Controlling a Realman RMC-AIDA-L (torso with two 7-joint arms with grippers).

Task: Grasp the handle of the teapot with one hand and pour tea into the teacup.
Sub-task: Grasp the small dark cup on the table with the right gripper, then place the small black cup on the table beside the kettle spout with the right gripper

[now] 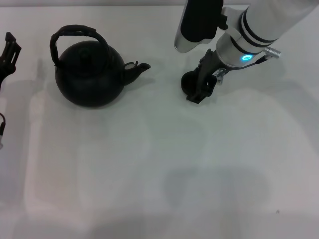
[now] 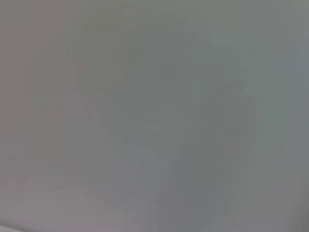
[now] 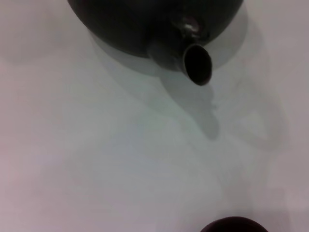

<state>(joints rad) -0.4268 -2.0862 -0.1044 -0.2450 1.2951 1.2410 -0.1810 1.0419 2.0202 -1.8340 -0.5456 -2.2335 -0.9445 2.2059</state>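
Standing on the white counter point(image 1: 149, 164) at about ten o'clock in the head view, the teapot point(image 1: 89, 74) sits upright, round and matte black. Its handle point(image 1: 74, 34) arches over the top, leaning toward eleven o'clock, and nothing touches it. A small knobbed lid point(image 1: 84, 55) sits closed on the pot. The short spout point(image 1: 137, 69) points toward three o'clock, toward the teacup point(image 1: 190, 82).

That teacup lies at about one o'clock in the head view, well apart from the teapot and mostly hidden by the right gripper point(image 1: 202, 85), which reaches down from the upper right and sits directly at the cup. Its dark fingers overlap the cup's outline, but whether they are spread or pinching the cup cannot be told. A blue light point(image 1: 246, 57) glows on the wrist above it.

The right wrist view shows the teapot's lower body point(image 3: 145, 24) and the open mouth of the spout point(image 3: 197, 64) across the bare counter, with a sliver of the teacup's rim point(image 3: 234, 225) just entering the edge nearest the camera.

The left gripper point(image 1: 9, 52) is parked at nine o'clock, at the very edge of the head view and clear of the teapot; its fingers look spread and hold nothing. The left wrist view shows only plain grey surface.
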